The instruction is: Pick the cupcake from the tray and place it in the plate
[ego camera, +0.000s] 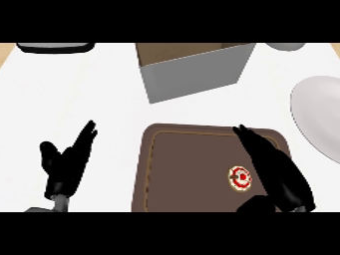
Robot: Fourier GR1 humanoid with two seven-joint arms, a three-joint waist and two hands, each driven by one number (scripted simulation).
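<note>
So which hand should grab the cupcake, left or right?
The right hand. It hangs open over the tray, just beside the cupcake, and the plate is on that side too. The left hand is out past the tray's left edge, far from both.

The white counter [69, 99] carried a brown tray [187, 169] at six o'clock and a white plate [327, 114] at three o'clock, the two apart. An open grey box [194, 74] stood at twelve. A dark flat object [55, 48] lay at eleven and a pale rounded object [286, 46] at one, both cut off by the far edge.
</note>
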